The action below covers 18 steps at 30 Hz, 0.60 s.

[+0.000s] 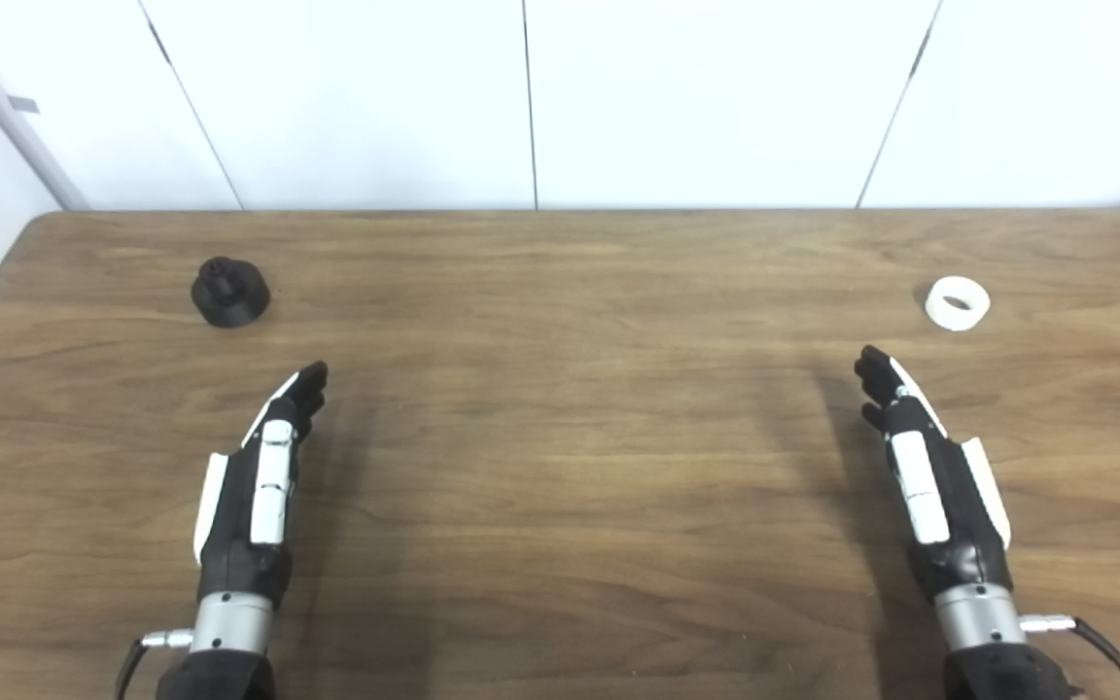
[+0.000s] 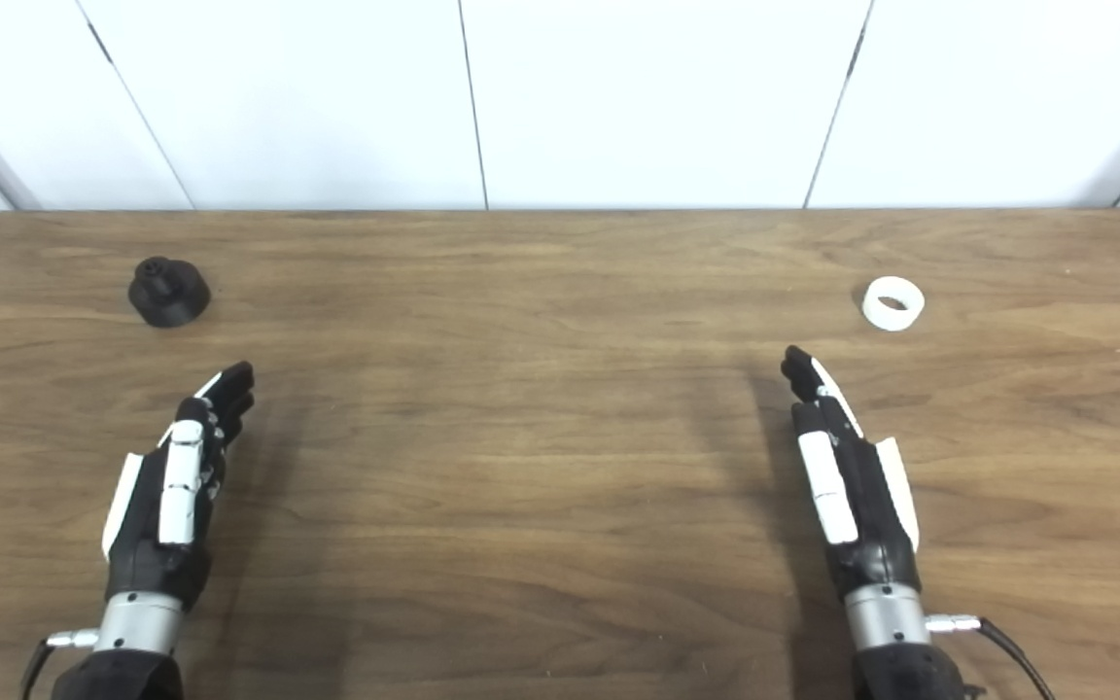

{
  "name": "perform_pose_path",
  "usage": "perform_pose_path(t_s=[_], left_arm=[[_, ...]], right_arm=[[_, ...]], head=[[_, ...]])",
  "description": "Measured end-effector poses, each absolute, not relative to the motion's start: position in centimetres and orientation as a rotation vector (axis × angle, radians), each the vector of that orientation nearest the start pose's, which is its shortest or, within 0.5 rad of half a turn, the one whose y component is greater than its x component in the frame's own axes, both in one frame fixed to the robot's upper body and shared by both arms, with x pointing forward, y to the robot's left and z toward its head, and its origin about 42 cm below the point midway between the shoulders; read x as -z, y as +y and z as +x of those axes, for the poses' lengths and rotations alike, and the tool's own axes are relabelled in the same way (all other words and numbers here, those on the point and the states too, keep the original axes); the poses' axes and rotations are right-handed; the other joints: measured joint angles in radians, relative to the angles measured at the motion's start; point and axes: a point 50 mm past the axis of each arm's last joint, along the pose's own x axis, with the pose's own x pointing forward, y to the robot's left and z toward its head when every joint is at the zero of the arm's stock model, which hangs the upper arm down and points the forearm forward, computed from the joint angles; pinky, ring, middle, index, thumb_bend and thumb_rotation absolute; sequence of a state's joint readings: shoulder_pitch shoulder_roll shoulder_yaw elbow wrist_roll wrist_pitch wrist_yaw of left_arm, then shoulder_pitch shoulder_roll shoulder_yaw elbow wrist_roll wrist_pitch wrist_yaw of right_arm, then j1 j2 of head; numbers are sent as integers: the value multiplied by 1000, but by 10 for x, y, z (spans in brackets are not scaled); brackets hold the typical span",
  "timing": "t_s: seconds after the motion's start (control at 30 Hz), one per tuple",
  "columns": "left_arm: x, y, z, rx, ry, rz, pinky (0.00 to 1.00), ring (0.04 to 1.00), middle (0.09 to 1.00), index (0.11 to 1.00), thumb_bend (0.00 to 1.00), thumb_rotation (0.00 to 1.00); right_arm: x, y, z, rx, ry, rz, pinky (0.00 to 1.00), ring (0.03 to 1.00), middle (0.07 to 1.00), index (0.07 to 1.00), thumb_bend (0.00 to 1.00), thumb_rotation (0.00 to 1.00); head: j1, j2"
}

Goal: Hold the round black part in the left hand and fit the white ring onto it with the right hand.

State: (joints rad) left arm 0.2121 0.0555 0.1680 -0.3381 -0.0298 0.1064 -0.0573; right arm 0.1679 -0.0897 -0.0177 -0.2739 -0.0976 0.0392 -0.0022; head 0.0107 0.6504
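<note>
Left hand (image 1: 259, 486) near black part (image 1: 230, 291), empty

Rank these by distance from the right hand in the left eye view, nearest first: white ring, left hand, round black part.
1. white ring: just beyond the right hand, slightly to its right, on the table.
2. left hand: across the table on the left, level with the right hand.
3. round black part: far left, beyond the left hand.
</note>
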Motion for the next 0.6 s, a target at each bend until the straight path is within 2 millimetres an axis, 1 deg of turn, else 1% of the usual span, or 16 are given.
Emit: perform_pose_path(t_s=[0.13, 0.4, 0.53, 0.6], left_arm=[[-132, 280, 209, -145, -26, 67, 998, 956, 934, 891, 348, 977], [-132, 279, 209, -144, -26, 70, 985, 949, 924, 884, 331, 986], [-132, 278, 210, -141, -25, 73, 986, 948, 924, 882, 315, 980], [-132, 277, 210, -138, -25, 74, 987, 947, 925, 884, 306, 973]], right_arm=[[-128, -250, 228, 54, -70, -198, 915, 944, 919, 909, 528, 1000], [-128, -250, 228, 56, -70, -199, 915, 940, 915, 907, 527, 1000], [-128, -250, 228, 57, -70, -199, 913, 941, 917, 908, 527, 1000], [-128, -251, 228, 58, -69, -198, 922, 943, 917, 909, 529, 1000]], head=[[-5, -3], [0, -2], [21, -15], [47, -24]])
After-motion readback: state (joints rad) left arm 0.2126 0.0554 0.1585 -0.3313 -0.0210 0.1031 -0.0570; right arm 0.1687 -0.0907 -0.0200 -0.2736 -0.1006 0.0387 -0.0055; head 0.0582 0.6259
